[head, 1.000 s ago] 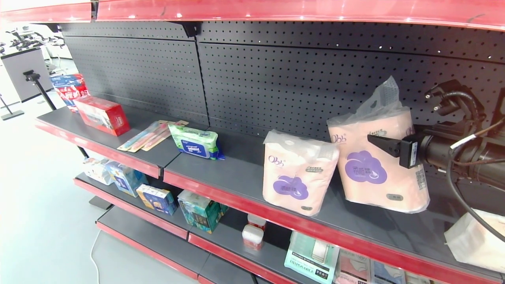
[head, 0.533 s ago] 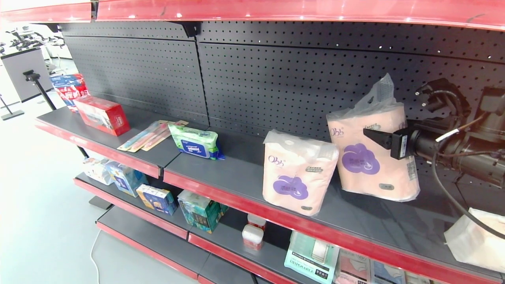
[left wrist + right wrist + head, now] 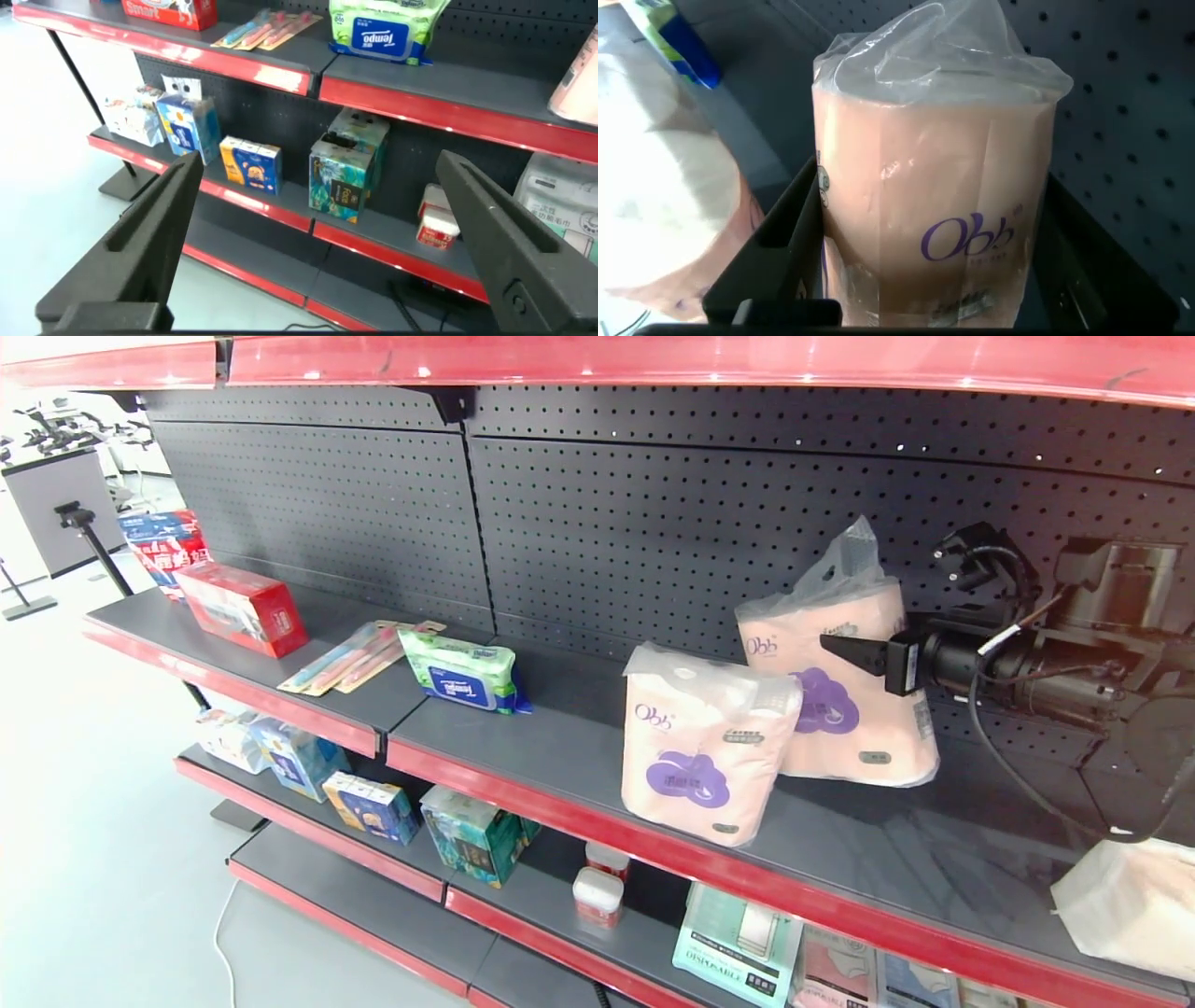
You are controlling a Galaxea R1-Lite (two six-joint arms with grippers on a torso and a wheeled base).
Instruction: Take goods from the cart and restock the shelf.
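– Toilet-roll pack [image 3: 868, 747], where does it sit?

– On the middle shelf [image 3: 560, 747], toward its back edge and close to the pegboard wall [image 3: 653, 523]. It stands about upright, with its loose plastic top pointing up. Whether its base rests on the board I cannot tell.

– What holds it?

– The right gripper [image 3: 845, 649] comes in from the shelf's right end and is clamped on the pack's upper half. In the right wrist view one black finger [image 3: 775, 252] presses each side of the pack [image 3: 934, 215].

– Anything beside it?

– A second pack [image 3: 705, 756] of the same kind stands nearer the shelf's front edge, just to the left. It overlaps the held pack's lower left corner in the head view, but I cannot tell whether they touch.

– And the left gripper [image 3: 318, 163]?

– Its jaws are spread wide with nothing between them. It is low down in front of the lower shelves, facing a teal box [image 3: 348, 168] and a small blue box [image 3: 250, 163].

– What else is on the middle shelf?

– A green wet-wipes pack [image 3: 462, 672] lies left of the two packs, well apart from them. Toothbrushes [image 3: 359, 655] lie just beside it, and a red box [image 3: 243, 609] sits toward the left end. A white soft pack [image 3: 1130, 905] sits at the right end, by the front edge.
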